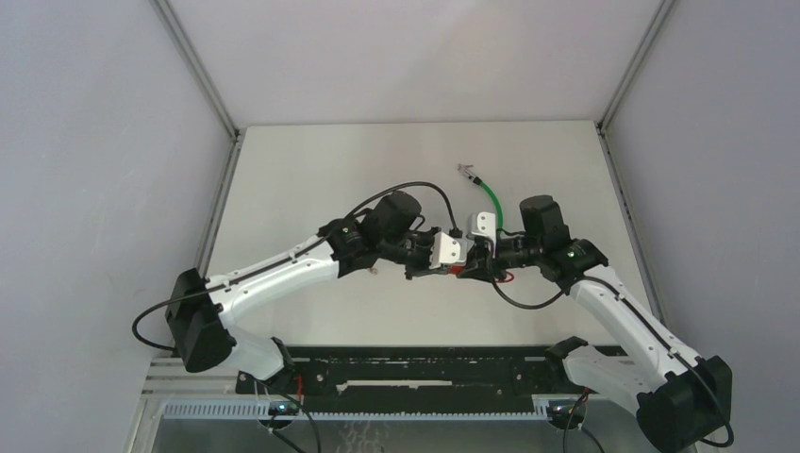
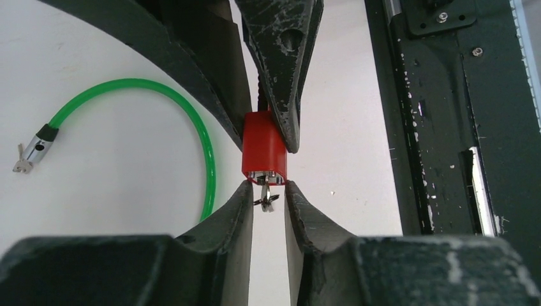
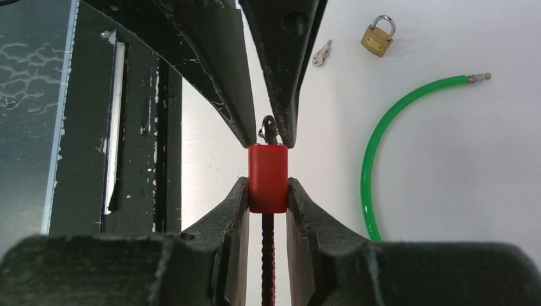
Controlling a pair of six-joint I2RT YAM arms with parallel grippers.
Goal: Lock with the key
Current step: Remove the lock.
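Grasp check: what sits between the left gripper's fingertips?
The key, seated in the bottom of the red padlock; the left wrist view shows it.

A green plastic-coated cable (image 1: 491,202) is lying in a curve on the white tabletop (image 1: 311,170), one end carrying a black-and-silver lock barrel (image 2: 39,143), the other a bare metal tip (image 3: 478,78). A small brass padlock (image 3: 377,38) is resting nearby, a small silver key (image 3: 322,53) lying just beside it. A black slotted rail (image 1: 425,373) is running along the table's near edge.
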